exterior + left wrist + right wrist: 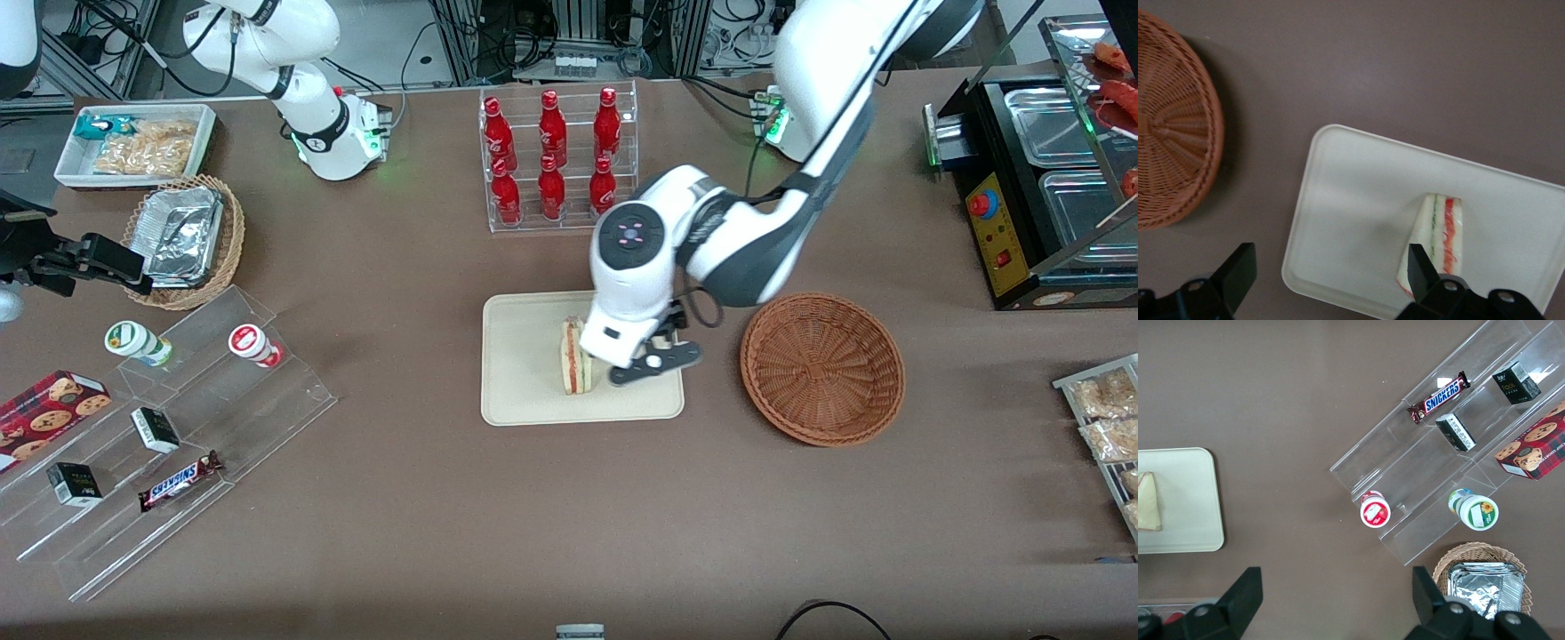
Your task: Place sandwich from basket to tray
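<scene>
On the tray [524,391], nearest the front camera of the task items, the sandwich [572,357] stands on edge, filling layers showing. The gripper [1331,277] hangs well above the tray with fingers spread wide apart, gripping nothing. Judged soft, light and easily crushed; any regrasp should take the flat bread faces with gentle pressure, not the layered cut edge. Beside the tray, toward the working arm's end, the basket [823,368] holds nothing visible. Farther off stands a rack of red bottles [553,156].
</scene>
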You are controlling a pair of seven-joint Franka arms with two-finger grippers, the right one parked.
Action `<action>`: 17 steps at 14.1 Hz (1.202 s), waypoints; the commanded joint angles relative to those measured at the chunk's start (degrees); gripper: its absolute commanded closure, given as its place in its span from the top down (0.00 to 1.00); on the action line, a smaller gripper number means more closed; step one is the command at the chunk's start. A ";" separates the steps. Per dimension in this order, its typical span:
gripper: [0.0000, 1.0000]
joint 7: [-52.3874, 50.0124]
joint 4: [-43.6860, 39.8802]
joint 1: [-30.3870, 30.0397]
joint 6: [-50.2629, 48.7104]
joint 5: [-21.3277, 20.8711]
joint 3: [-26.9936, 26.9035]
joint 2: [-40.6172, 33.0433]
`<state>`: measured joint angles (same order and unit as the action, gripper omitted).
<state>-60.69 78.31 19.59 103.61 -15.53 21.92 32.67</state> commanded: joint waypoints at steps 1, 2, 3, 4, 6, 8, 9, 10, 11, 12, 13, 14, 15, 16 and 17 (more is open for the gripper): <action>1.00 4.76 4.81 -4.63 -1.48 1.81 0.22 -4.70; 1.00 7.40 7.01 -6.30 -1.57 2.43 0.22 -6.37; 1.00 10.21 9.99 -7.80 -1.57 2.61 0.22 -8.56; 1.00 12.06 12.02 -9.03 -1.49 2.96 0.22 -10.24; 1.00 16.89 14.75 -11.50 -1.75 4.28 0.22 -13.49; 1.00 22.08 17.21 -14.39 -1.84 5.68 0.22 -17.09; 1.00 25.41 18.44 -16.32 -2.71 7.34 0.22 -19.28; 1.00 29.36 18.72 -17.82 -4.72 9.53 0.14 -20.96; 1.00 35.05 18.72 -20.27 -7.69 12.08 0.14 -22.98; 1.00 40.50 18.46 -22.03 -11.20 14.19 -0.04 -24.48; 1.00 44.73 18.45 -23.44 -13.07 15.26 -0.47 -26.06; 1.00 48.69 18.45 -24.07 -14.48 15.53 -2.04 -27.81; 1.00 53.08 18.45 -23.90 -15.97 15.45 -4.67 -29.48; 1.00 57.04 18.45 -23.81 -16.68 15.44 -6.61 -30.89; 1.00 60.39 18.37 -23.81 -17.39 15.44 -8.11 -32.30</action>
<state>-6.87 94.40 -4.02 87.19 -1.33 16.34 4.76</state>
